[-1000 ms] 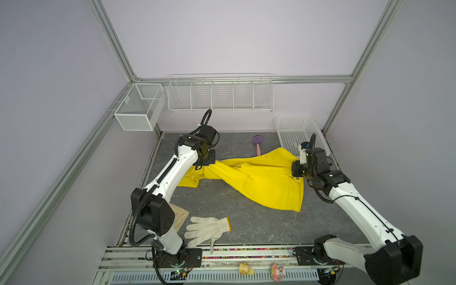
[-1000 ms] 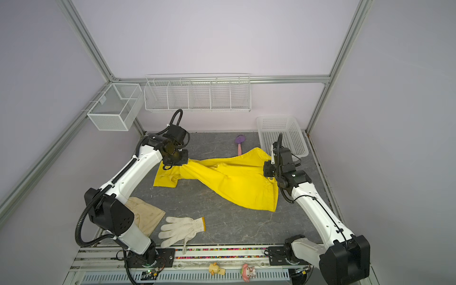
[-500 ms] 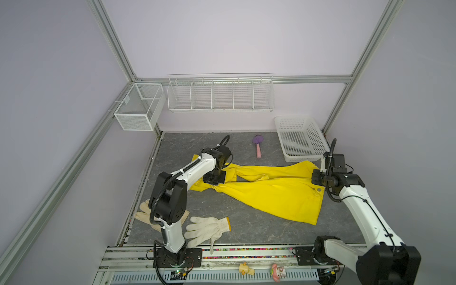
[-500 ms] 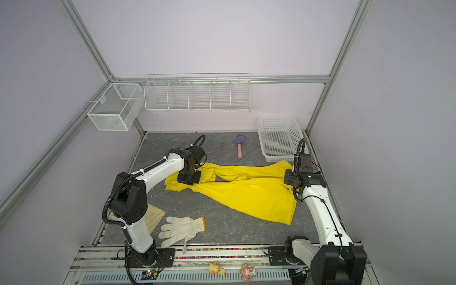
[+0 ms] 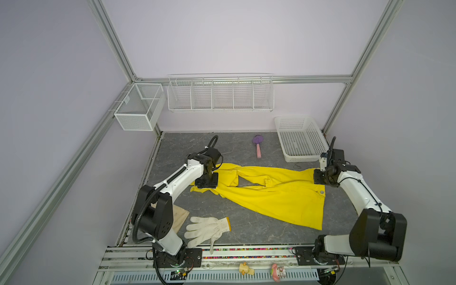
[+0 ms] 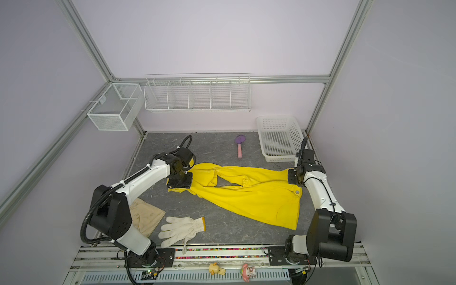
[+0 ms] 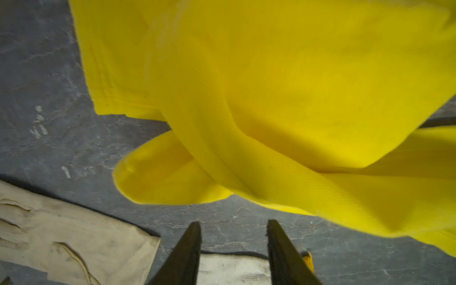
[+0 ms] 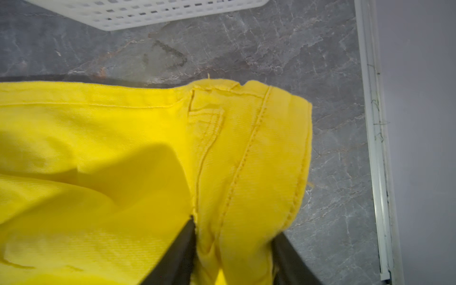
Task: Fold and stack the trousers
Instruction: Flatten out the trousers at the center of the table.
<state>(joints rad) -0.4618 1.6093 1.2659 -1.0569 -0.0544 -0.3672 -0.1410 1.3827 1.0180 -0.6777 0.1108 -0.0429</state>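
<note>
Nearest me, by the front rail, a white knitted glove (image 5: 208, 228) with a yellow cuff lies flat. A cream glove (image 5: 179, 216) lies just to its left, partly under my left arm.

Beyond them the trousers (image 5: 276, 197) are spread across the middle of the grey table (image 5: 246, 232). The waist is to the right and the two legs run left, twisted over each other partway along. A small button (image 5: 321, 192) shows on the waistband near its right edge.

My left gripper (image 7: 233, 223) hovers at the left end of the trousers, by the leg cuffs. Its fingers stand moderately apart with nothing between them, only bare table and the knitted glove's cuff beneath, and they touch no cloth.

My right gripper (image 8: 234, 225) is at the far right corner of the waistband. Its fingers (image 8: 183, 246) are also spread, and a fold of waistband lies between them against the inner face of one.

Farther back lie a purple-and-pink brush (image 5: 257, 146) and, to the right, a white plastic basket (image 5: 299, 138). On the far wall hangs a wire rack (image 5: 219, 95), and on the left wall a mesh box (image 5: 138, 108). The box's small tag is too small to read.
</note>
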